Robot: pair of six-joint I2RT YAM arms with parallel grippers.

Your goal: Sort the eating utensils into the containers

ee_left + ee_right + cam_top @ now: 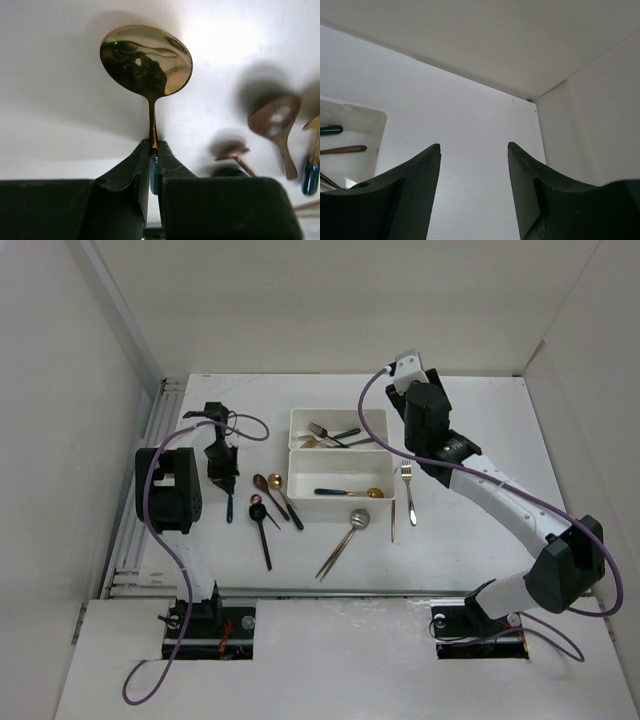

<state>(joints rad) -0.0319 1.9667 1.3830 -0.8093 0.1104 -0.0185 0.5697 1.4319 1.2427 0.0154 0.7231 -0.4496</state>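
The left hand (154, 149) pinches the gold spoon (146, 60) by its thin neck, near the left edge of the surface (420, 560), so it could twist and slip out before reaching the near tray (340, 470); the right hand (474, 146) is wide and empty.

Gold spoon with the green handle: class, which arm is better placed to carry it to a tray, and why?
Left. The left tool is shut on the gold spoon at its neck; the right tool stands open and empty near the far tray.
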